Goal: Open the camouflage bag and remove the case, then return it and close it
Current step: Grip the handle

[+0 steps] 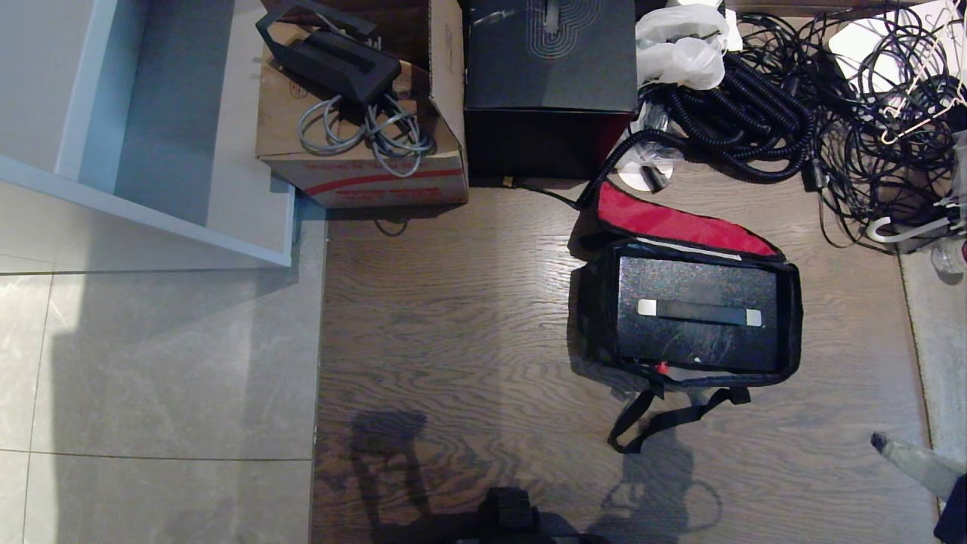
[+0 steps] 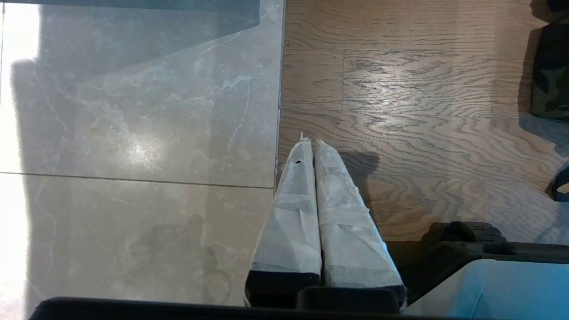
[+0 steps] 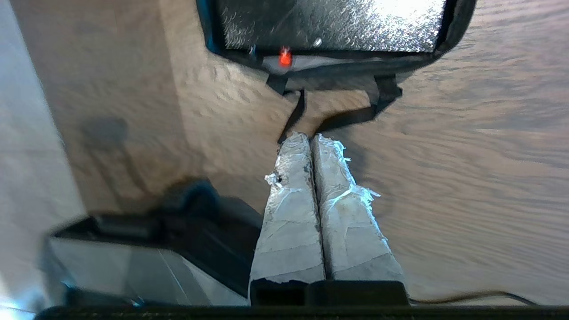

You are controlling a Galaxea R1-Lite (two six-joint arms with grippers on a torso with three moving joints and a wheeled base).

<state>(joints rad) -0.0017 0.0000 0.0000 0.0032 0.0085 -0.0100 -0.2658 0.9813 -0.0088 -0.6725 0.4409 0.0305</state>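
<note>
**A:** How is the right gripper (image 3: 311, 138) seen?

**B:** Its two tape-wrapped fingers (image 3: 291, 213) are pressed together along their length, with nothing caught between them. It is held above the wooden floor (image 1: 453, 317), just short of the black strap (image 3: 338, 118) that trails from the near side of the bag. In the head view only a tip of it (image 1: 880, 440) is shown, at the near right corner.

**A:** And the left gripper (image 2: 311, 142)?

**B:** It is likewise closed and empty, its taped fingers (image 2: 293, 222) meeting at the tips. It is hung over the seam where the grey tiles (image 2: 133, 133) meet the wood, on the left of the scene.

**A:** Where is the camouflage bag (image 1: 597, 325) placed?

**B:** It is set on the wood, right of centre, well apart from both grippers. Its lid is thrown back to the far side, so that the red lining (image 1: 672, 223) is exposed. The camouflage cloth itself is glimpsed only at an edge of the left wrist view (image 2: 551, 75).

**A:** And the case (image 1: 699, 313)?

**B:** The speckled black case is lodged inside the open bag, filling it almost wall to wall. Its black handle (image 1: 699, 312) with silver ends is laid flat on top, and a small red latch (image 1: 662, 368) is seen at its near edge.

**A:** What is recorded beyond the bag?

**B:** A black cube box (image 1: 549, 83) is stood at the far side, a cardboard box (image 1: 363, 162) bearing a black device and grey cables to its left, and a tangle of black cables (image 1: 793, 113) to its right.
</note>
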